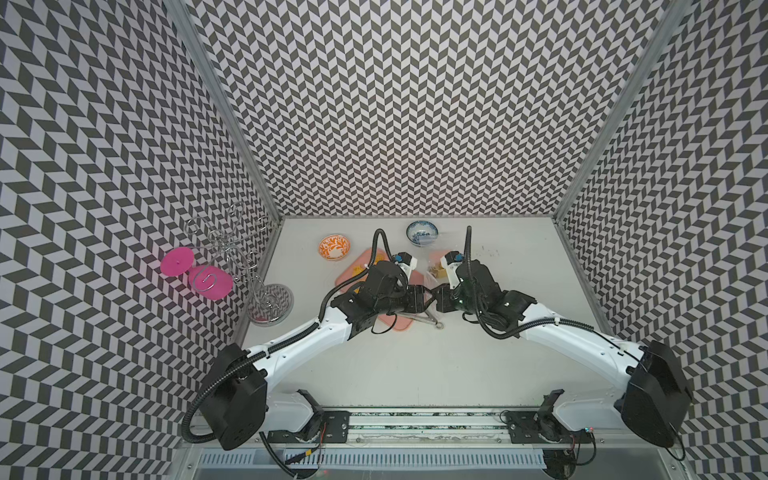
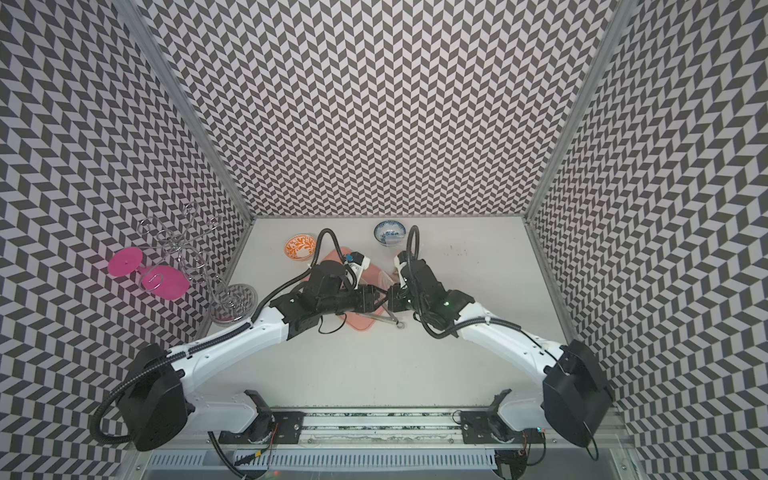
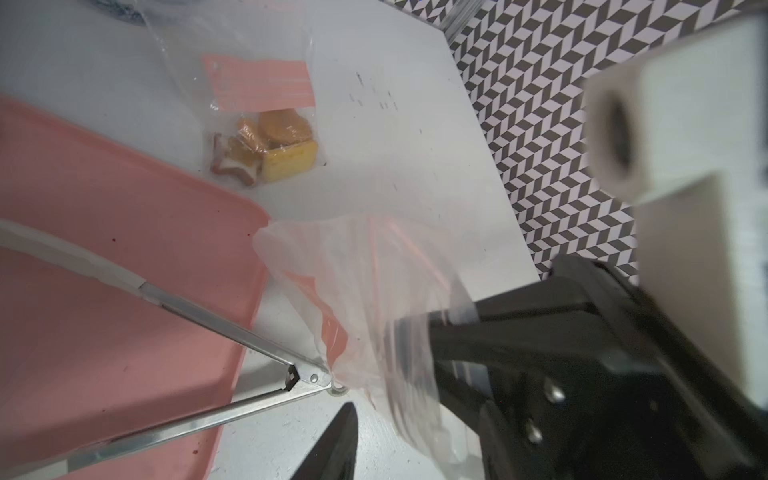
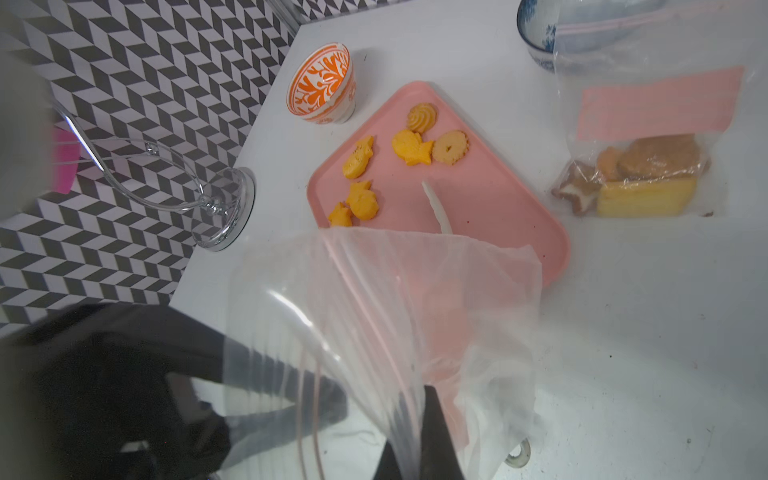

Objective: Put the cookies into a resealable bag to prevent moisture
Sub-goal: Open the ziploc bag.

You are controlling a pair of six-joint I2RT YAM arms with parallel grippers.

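Several yellow cookies (image 4: 361, 199) lie on a pink tray (image 4: 498, 216). More cookies (image 4: 640, 178) sit inside a clear resealable bag (image 3: 262, 83) lying flat on the table beside the tray. A second, empty clear bag (image 4: 395, 291) hangs between both grippers above the tray's near end. My right gripper (image 4: 415, 415) is shut on that bag's rim. My left gripper (image 1: 426, 297) faces it from the other side, and its jaws stand partly apart at the bag's edge. Both left fingertips show beside the film.
Metal tongs (image 3: 208, 324) lie across the tray, hinge end off its corner. An orange patterned bowl (image 1: 334, 247) and a blue-and-white bowl (image 1: 422, 233) stand at the back. A wire rack (image 1: 266, 303) with pink glasses (image 1: 197, 274) stands at the left wall.
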